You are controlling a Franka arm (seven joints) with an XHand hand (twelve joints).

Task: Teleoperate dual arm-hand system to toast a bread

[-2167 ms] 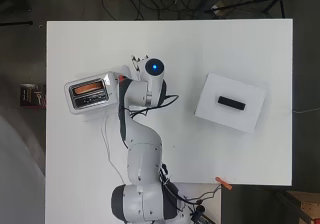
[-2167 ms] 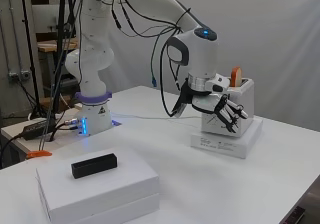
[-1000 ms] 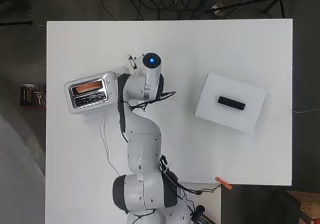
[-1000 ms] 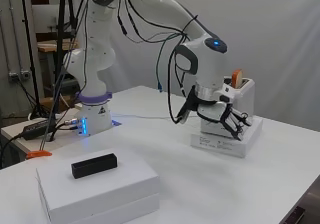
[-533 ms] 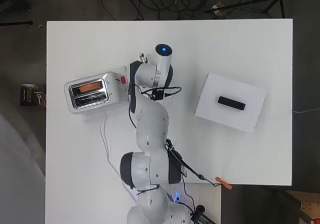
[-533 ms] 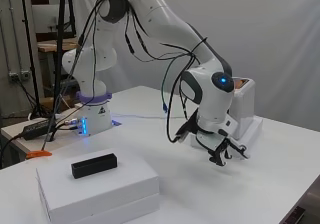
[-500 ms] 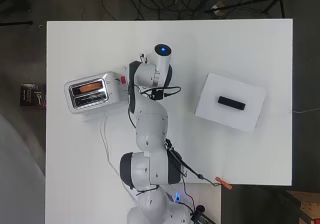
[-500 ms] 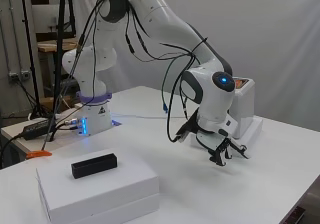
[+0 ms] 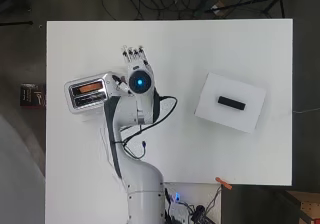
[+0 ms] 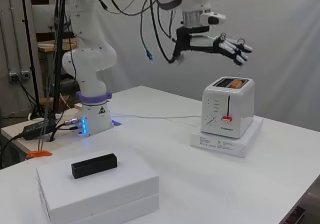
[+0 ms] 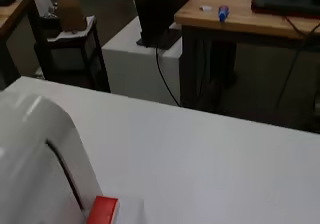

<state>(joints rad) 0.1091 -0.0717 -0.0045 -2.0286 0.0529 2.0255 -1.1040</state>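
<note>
The white toaster stands at the table's left on a flat white base. An orange-brown slice of bread sits low in its slot, only its top edge showing. The red lever is near the bottom of its track on the toaster's front. My hand hovers well above the toaster, open, fingers straight and level, holding nothing. From overhead the hand lies just right of the toaster, fingers pointing away from the arm's base. The wrist view shows the toaster's rounded side and the red lever.
A white box with a black block on top sits at the table's right; in the side view the box and block are nearest the camera. An orange clip lies at the front edge.
My hand has risen from beside the toaster's front, near the lever, to high above it. The bread, which stuck up out of the slot before, now sits low.
</note>
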